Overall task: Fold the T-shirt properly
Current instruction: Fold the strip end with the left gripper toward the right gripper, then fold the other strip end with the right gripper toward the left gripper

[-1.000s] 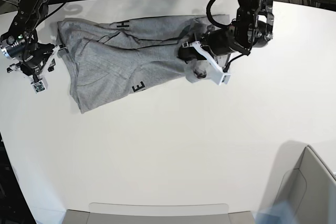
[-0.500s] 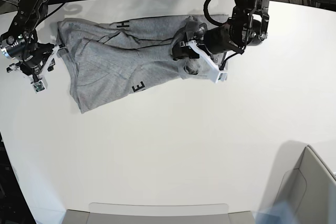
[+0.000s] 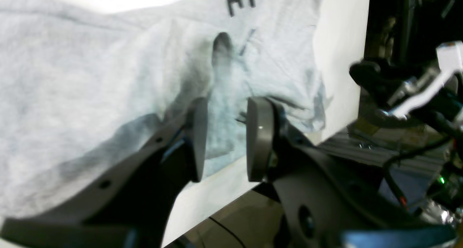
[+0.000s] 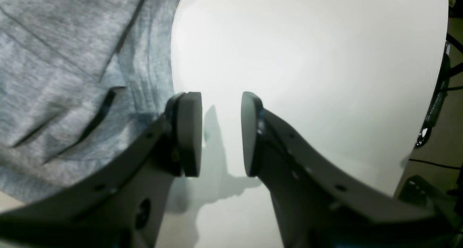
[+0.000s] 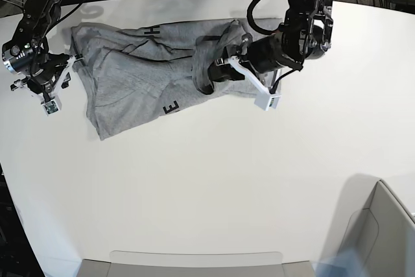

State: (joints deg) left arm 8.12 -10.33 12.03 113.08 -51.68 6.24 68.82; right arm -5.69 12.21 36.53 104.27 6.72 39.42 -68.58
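T-shirt (image 5: 149, 69) crumpled on table (image 5: 214, 180), black letters showing along top edge and near lower hem. Left gripper (image 3: 224, 139) well above rumpled cloth, jaws parted, nothing clamped; shirt spread ahead of and under fingers, table edge just beyond. Right gripper (image 4: 220, 132) jaws parted, empty, over bare table; shirt edge touching or just beside one finger (image 4: 188, 132), cannot tell which.

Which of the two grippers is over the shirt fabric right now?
The left gripper: its open jaws hang over the grey T-shirt. The right gripper, also open, frames only bare white table beside the shirt's edge.
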